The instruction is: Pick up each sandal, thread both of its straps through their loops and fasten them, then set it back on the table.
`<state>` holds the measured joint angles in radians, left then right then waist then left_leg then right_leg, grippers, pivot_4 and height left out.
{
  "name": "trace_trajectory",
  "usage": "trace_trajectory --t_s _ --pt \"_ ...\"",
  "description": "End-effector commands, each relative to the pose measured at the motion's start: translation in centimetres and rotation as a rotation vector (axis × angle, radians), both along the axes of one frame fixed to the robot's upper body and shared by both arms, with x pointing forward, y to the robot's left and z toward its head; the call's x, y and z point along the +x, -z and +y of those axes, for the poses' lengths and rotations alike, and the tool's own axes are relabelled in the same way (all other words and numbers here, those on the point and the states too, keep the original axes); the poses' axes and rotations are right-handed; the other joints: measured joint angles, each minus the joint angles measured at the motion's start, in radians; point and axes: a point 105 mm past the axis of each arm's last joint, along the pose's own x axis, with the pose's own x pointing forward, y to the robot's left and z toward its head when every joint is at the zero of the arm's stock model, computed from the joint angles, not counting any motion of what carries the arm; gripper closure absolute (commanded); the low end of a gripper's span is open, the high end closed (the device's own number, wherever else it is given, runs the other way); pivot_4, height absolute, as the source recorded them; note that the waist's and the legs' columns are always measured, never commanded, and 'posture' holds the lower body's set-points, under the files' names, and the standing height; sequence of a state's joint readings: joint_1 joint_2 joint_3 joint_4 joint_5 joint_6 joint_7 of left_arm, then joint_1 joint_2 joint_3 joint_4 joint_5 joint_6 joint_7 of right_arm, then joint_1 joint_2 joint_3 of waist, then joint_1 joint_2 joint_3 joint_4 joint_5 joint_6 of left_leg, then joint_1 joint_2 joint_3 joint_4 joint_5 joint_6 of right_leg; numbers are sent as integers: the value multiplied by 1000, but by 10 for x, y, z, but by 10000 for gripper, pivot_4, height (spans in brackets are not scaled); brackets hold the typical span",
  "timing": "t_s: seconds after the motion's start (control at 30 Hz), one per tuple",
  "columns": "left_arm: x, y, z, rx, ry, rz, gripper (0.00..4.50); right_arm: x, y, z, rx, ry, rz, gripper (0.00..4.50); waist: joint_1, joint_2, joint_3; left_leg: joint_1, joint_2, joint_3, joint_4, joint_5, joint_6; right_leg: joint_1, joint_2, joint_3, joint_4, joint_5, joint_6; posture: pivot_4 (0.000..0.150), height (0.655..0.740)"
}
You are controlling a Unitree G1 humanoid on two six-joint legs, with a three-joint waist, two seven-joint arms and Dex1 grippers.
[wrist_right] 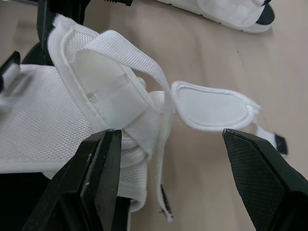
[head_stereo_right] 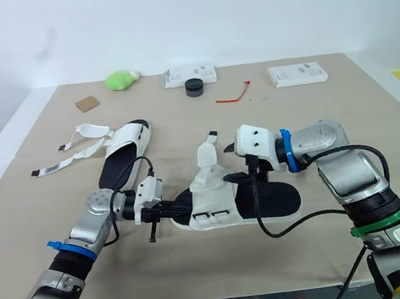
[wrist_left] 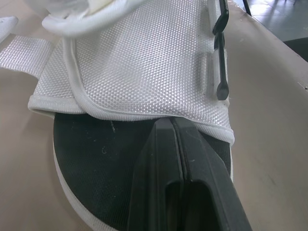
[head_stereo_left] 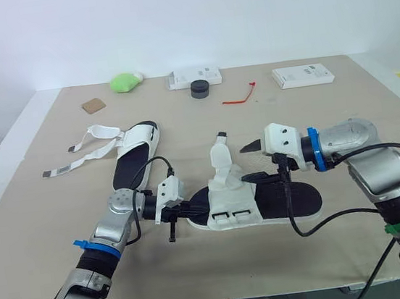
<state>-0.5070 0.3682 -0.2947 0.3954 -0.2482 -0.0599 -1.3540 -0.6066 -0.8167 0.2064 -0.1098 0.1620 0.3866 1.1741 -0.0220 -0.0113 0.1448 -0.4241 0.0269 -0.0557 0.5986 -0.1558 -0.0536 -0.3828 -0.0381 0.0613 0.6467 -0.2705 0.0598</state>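
Mid-table, near sandal [head_stereo_left: 254, 205] flat, toe end touched by left gripper [head_stereo_left: 196, 210], fingers pressed together. Right gripper [wrist_right: 171, 139] jaws wide apart by loose upright strap [head_stereo_left: 220, 156]. Best: pinch strap tip softly, pull straight to loop [wrist_left: 220, 53], hold toe down.

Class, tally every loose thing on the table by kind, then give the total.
White fabric sandals with black soles: 2
Flat white boxes: 2
Green soft lump: 1
Brown square card: 1
Black round cap: 1
Thin red tie: 1
Total: 8
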Motion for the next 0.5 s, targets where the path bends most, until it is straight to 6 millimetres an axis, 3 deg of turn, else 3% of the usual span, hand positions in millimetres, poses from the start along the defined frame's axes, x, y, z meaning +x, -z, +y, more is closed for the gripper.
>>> trace_trajectory --t_s 0.03,0.3,0.5 --pt "-17 61 17 192 -34 196 45000 3 -14 -3 21 22 -35 8584 0 0 0 0 0 0 0 0 0 0 0 0 0 0 0 1500 7400" --pt "-19 63 17 193 -33 200 45000 15 -26 -5 101 85 -14 8584 0 0 0 0 0 0 0 0 0 0 0 0 0 0 0 1500 7400" --pt "-20 64 18 195 -33 201 45000 15 -21 0 114 80 31 8584 0 0 0 0 0 0 0 0 0 0 0 0 0 0 0 1500 7400"
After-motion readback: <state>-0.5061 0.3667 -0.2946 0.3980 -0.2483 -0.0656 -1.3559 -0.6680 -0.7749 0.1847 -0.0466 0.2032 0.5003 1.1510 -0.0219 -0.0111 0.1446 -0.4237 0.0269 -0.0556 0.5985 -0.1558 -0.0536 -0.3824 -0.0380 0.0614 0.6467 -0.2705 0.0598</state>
